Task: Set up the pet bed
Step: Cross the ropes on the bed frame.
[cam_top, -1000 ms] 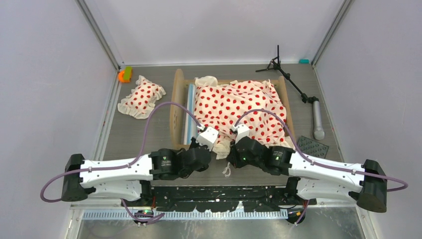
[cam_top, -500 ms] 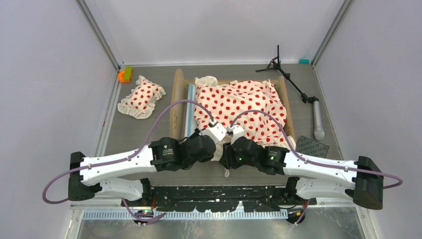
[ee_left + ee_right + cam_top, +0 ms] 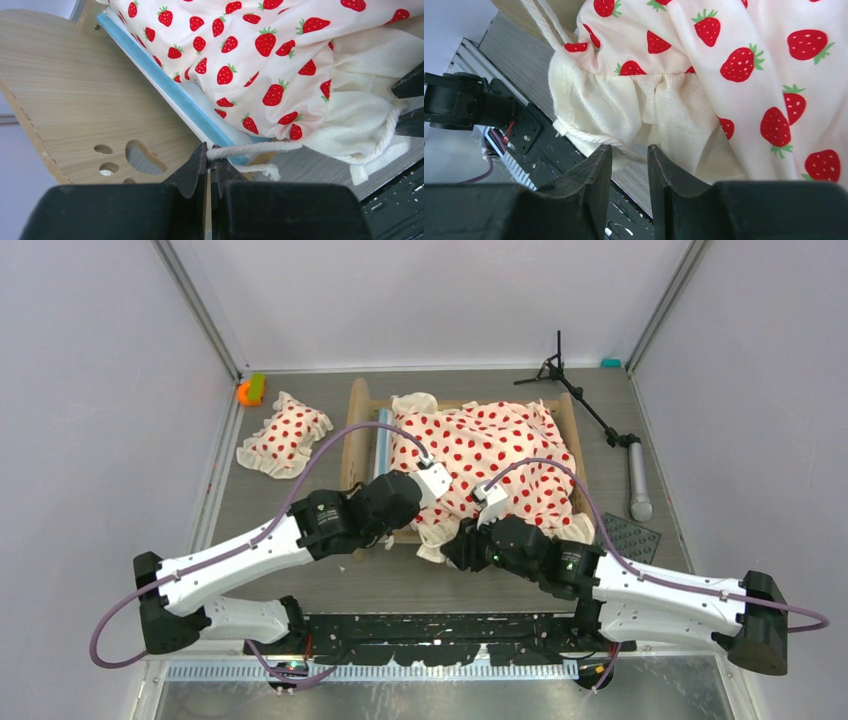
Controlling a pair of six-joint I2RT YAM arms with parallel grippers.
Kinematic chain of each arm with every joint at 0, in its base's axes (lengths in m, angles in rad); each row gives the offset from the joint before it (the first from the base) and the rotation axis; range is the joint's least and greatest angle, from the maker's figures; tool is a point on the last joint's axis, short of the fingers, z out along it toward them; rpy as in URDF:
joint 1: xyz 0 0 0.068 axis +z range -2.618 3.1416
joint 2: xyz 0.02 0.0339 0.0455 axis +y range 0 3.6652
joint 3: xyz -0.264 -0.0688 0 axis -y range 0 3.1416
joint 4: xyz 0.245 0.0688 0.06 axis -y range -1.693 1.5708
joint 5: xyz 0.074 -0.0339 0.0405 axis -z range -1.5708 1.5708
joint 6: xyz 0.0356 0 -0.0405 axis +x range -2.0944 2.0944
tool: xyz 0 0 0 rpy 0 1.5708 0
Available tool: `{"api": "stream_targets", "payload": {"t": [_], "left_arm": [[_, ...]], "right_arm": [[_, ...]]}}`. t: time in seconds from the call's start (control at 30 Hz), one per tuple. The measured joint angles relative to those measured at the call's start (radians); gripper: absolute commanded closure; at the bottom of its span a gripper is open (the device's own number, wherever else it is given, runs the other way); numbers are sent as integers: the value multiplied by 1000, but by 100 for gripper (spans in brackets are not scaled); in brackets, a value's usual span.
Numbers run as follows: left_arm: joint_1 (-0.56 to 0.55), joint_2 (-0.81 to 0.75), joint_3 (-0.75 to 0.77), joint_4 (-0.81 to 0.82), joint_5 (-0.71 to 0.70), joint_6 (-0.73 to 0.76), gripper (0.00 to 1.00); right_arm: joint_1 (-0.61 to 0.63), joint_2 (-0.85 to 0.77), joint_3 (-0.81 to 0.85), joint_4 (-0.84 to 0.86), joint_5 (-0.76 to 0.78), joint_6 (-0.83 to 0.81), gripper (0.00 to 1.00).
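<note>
The pet bed (image 3: 355, 440) is a light-wood frame with a paw cut-out in its end board (image 3: 85, 110) and a blue-edged mattress (image 3: 165, 82). Cream bedding with red strawberry print (image 3: 480, 450) is heaped over it, and its ruffled corner (image 3: 644, 110) hangs off the near side. My left gripper (image 3: 209, 152) is shut on the bedding's white cord (image 3: 255, 148), which runs taut to the right beside the near end of the end board. My right gripper (image 3: 630, 150) stands open just below the ruffle. A loop of cord (image 3: 589, 137) lies by its left fingertip, and nothing is held.
A matching ruffled pillow (image 3: 285, 435) lies left of the bed, with an orange and green object (image 3: 250, 390) behind it. A black tripod stand (image 3: 590, 405) lies at the back right. A dark studded mat (image 3: 628, 535) sits right of the bed. The black base rail (image 3: 524, 135) runs along the near edge.
My right gripper has opened and let go of the bedding's white cord. My left arm has moved away from me toward the bed, keeping the cord pinched.
</note>
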Motion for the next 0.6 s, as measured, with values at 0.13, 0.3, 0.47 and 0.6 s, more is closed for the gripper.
{"api": "stream_targets", "payload": {"t": [0.13,0.3,0.47,0.6], "left_arm": [[27,21,27,6,19,57,100],[53,39,68,26,43,112,100],[71,42,77,41,68,134,100],[77,49,77,43,81,135,100]], "right_arm": [[0,33,-4,13,-8,0,56],[0,42,-9,17,-22,-5,47],[0,5,-9,-37,-11,-30,44],[0,-97,4,-135,28,-68,43]]}}
